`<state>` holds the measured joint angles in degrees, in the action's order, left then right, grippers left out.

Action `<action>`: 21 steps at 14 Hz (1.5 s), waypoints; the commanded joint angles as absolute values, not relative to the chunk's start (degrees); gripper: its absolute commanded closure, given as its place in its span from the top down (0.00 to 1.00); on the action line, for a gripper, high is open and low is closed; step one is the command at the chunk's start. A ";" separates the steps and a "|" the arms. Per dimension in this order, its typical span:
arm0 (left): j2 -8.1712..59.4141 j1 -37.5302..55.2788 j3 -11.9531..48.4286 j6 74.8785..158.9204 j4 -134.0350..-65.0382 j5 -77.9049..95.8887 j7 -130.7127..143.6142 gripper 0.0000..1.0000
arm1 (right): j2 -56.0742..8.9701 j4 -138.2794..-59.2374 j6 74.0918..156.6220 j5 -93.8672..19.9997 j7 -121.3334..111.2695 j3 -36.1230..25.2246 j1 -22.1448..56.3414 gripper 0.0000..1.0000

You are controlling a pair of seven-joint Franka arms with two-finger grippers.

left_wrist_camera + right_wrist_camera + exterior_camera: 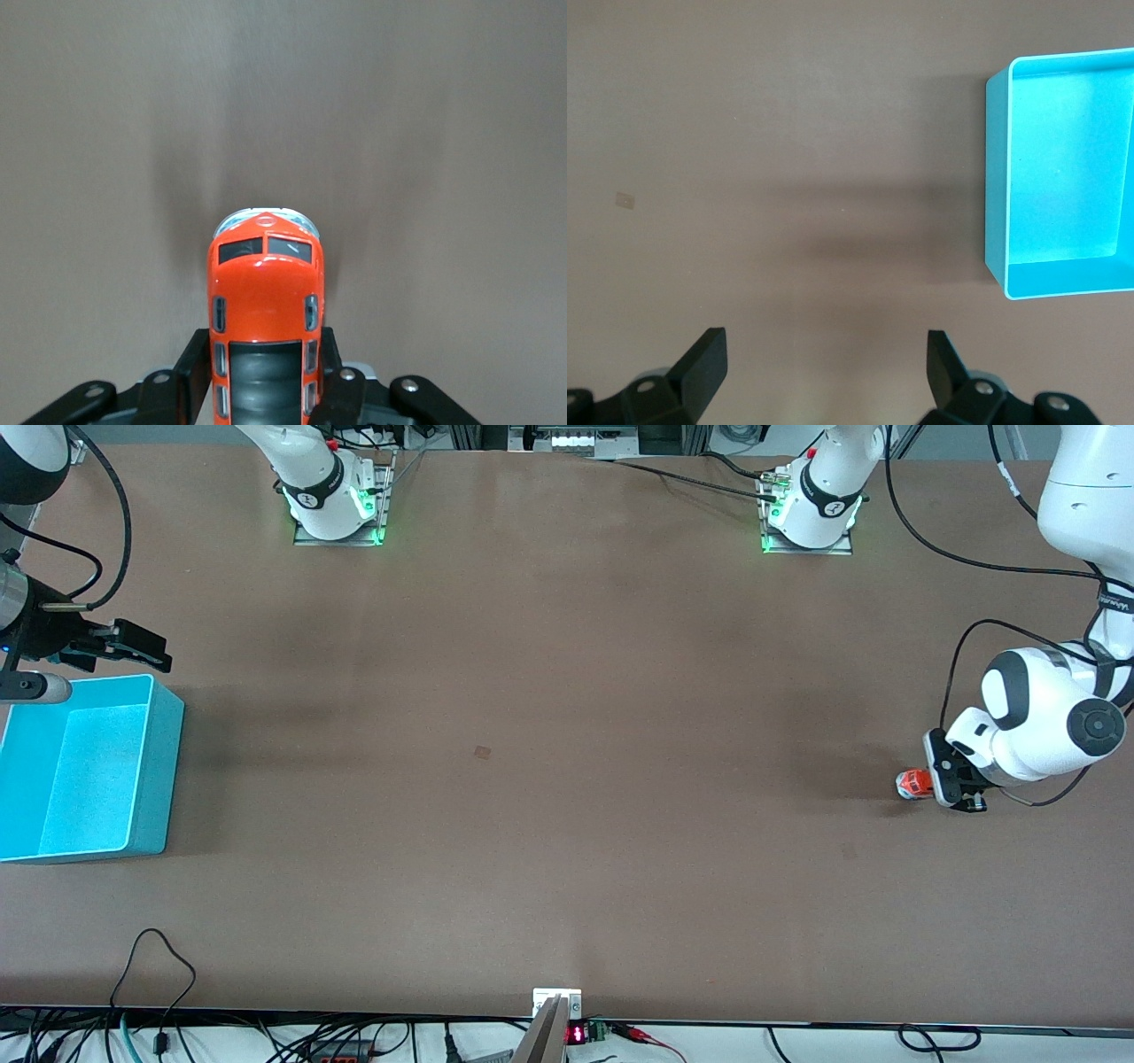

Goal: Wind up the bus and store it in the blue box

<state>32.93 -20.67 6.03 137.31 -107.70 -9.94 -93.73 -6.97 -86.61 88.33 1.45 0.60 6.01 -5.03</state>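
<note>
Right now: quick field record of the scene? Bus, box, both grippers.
bus: orange toy bus on the table at the left arm's end, not in the box
blue box: turquoise bin at the right arm's end, nothing visible inside
left gripper: low at the table, fingers closed on the sides of the bus
right gripper: open, holding nothing, over bare table beside the blue box; arm waiting
task stage: bus grasped, not yet stored
</note>
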 commanded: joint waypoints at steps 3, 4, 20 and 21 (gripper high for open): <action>39.64 -23.63 6.94 138.96 -103.97 -10.63 -99.74 0.19 | -6.59 -86.57 88.42 0.62 1.14 6.15 -5.01 1.00; 39.64 -23.90 6.94 138.96 -103.97 -10.63 -99.93 0.19 | -6.59 -86.57 88.42 0.62 1.06 6.15 -5.01 1.00; 34.29 -23.47 9.14 131.77 -102.66 -9.84 -97.14 1.00 | -6.59 -86.57 88.42 0.62 1.14 6.15 -5.19 1.00; 33.06 -23.38 9.58 129.57 -102.57 -9.84 -95.03 1.00 | -6.59 -86.57 88.42 0.70 1.14 6.15 -5.10 1.00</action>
<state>36.25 -22.93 8.42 133.96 -102.56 -9.93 -97.29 -6.97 -86.61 88.39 1.44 0.61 6.01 -5.02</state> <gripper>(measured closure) 0.000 0.000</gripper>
